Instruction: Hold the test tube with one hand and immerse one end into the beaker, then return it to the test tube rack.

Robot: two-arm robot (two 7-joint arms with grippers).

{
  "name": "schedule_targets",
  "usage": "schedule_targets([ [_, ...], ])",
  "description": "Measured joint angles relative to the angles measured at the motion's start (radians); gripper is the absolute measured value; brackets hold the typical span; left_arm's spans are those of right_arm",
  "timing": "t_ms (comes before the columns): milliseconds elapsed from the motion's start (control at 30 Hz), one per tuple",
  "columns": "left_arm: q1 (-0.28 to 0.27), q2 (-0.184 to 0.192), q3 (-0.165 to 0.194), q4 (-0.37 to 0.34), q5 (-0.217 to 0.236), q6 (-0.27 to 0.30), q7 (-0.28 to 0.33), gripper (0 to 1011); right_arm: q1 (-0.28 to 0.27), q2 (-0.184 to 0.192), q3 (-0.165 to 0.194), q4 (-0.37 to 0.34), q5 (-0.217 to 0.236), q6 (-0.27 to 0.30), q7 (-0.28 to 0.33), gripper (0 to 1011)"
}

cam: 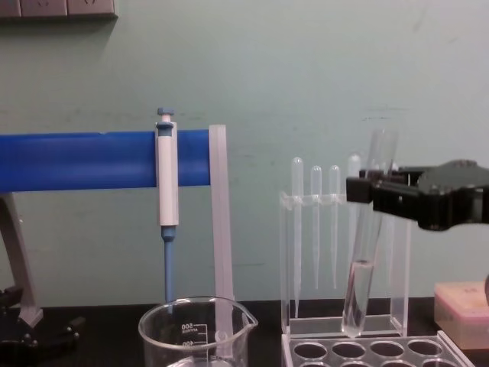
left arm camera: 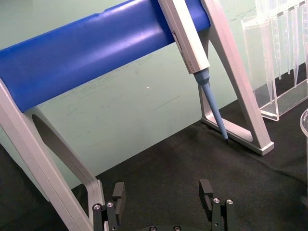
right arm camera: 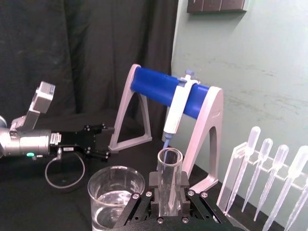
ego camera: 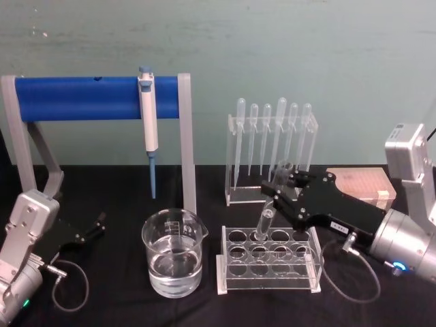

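Clear test tube (cam: 365, 252); clear beaker (ego camera: 172, 255), white marks; white-blue pipettor (ego camera: 148, 116); blue stand bar (ego camera: 82, 97); black table cover (ego camera: 109, 197)

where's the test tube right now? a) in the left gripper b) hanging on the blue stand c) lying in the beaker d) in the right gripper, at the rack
D: the right gripper is shut on the test tube, its lower end at the rack.
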Motion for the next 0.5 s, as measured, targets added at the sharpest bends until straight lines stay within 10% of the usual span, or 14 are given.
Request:
schedule_targets([
  [500, 0.000, 0.000, 0.000, 0.000, 0.000, 0.000, 0.000, 1000, 0.039, 0.016, -0.004, -0.011, 0.041, 0.057, -0.017, 229],
])
